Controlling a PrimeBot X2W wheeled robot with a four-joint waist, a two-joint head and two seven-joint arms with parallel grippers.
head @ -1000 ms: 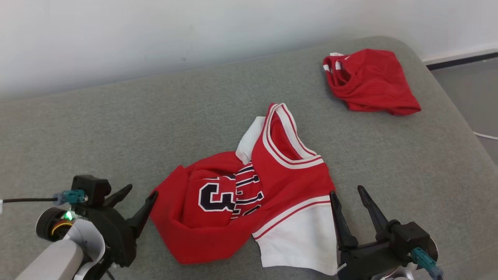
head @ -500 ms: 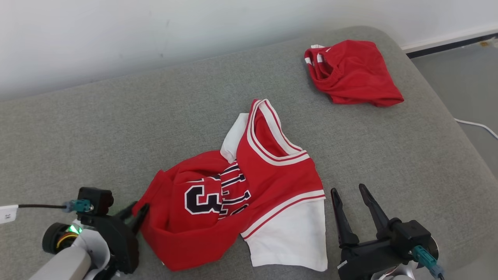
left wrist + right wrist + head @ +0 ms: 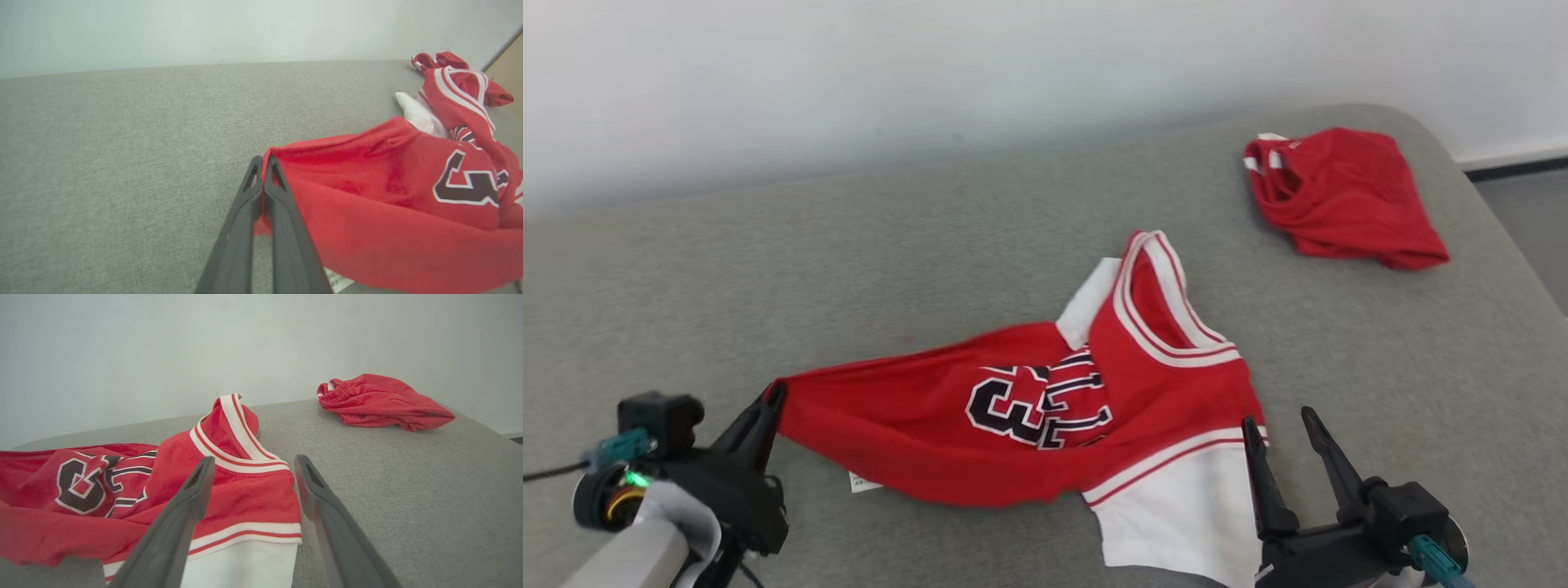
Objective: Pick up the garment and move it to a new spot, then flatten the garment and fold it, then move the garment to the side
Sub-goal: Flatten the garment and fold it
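The red jersey (image 3: pixel 1013 408) lies on the near half of the grey cushion (image 3: pixel 849 269), about midway across it, with the number print facing up and the white lower panel toward the cushion's near edge. The left gripper (image 3: pixel 770 402) is closed, both fingers pinching the jersey's red corner over the cushion's near left part. The fabric runs taut from that corner, with a white label (image 3: pixel 864 482) showing beneath. The right gripper (image 3: pixel 1278 418) is open and holds nothing, its fingers over the cushion's near right part. A second red garment (image 3: pixel 1347 196) lies at the cushion's far right corner.
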